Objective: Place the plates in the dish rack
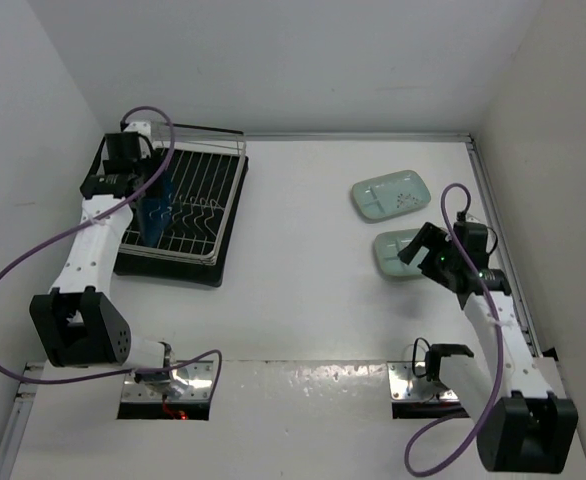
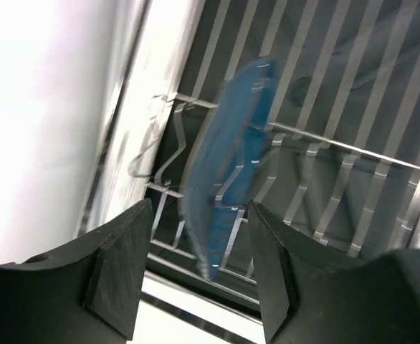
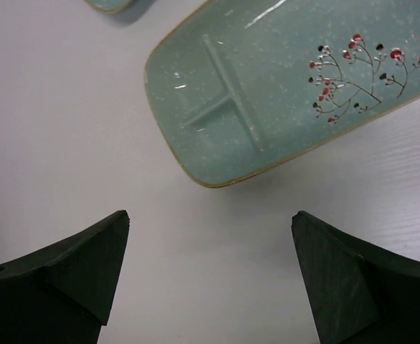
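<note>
Risk lies upper left: blue plate (image 1: 156, 210) stands tilted on edge in dish rack (image 1: 211, 190), left gripper (image 2: 199, 208) parted around it, holding nothing, so it may topple. At right, right gripper (image 3: 211, 218) gapes empty over a mint plate (image 3: 267, 93).

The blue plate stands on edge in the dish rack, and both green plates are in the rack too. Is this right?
Not quite. The blue plate stands on edge in the dish rack, but both green plates lie on the table, as the top external view shows.
</note>
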Tool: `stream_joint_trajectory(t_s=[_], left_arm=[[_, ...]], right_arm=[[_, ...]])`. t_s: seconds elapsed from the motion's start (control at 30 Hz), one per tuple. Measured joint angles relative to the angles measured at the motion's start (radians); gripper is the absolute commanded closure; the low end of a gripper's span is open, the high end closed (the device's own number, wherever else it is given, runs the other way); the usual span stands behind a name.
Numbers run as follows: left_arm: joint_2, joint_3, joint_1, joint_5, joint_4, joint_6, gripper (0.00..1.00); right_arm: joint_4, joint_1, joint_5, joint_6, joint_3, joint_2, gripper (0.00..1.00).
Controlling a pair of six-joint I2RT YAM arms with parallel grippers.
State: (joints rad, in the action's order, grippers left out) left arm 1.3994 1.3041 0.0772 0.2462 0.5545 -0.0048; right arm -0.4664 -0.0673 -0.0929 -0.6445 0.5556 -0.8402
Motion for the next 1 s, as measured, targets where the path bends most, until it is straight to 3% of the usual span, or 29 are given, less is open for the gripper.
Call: stream_joint_trajectory(t_s=[0.13,0.43,0.57,0.6,0.63,0.7,0.73,1.0], left_arm=[[-0.007,0.030,-0.026,-0.097,0.040,0.005,0.39],[-0.008,0.036,-0.144,-0.173,0.113,0.027,0.39],[-0.006,0.039,-0.176,-0.177,0.130,0.046,0.39],[-0.002,0.045,-0.183,-0.177,0.138,0.048,0.39],[0.005,0.055,-0.191,-0.177,0.145,0.051,0.39],[0.028,0.086,-0.205,-0.178,0.157,0.057,0.39],[0.041,0.102,-0.212,-0.179,0.159,0.060,0.39],[0.163,0.263,-0.304,-0.253,0.210,0.098,0.35]], right_arm=[[0.003,-0.007,0.068,-0.077,0.010,-0.128,0.21],[0.154,-0.099,0.159,-0.272,0.025,-0.497,0.30],[0.162,-0.114,0.168,-0.327,0.109,-0.667,0.43],[0.159,-0.116,0.169,-0.339,0.135,-0.695,0.49],[0.171,-0.121,0.169,-0.351,0.154,-0.720,0.64],[0.207,-0.129,0.155,-0.385,0.170,-0.757,0.82],[0.233,-0.132,0.145,-0.404,0.172,-0.766,1.00],[0.366,-0.138,0.098,-0.481,0.043,-0.661,1.00]])
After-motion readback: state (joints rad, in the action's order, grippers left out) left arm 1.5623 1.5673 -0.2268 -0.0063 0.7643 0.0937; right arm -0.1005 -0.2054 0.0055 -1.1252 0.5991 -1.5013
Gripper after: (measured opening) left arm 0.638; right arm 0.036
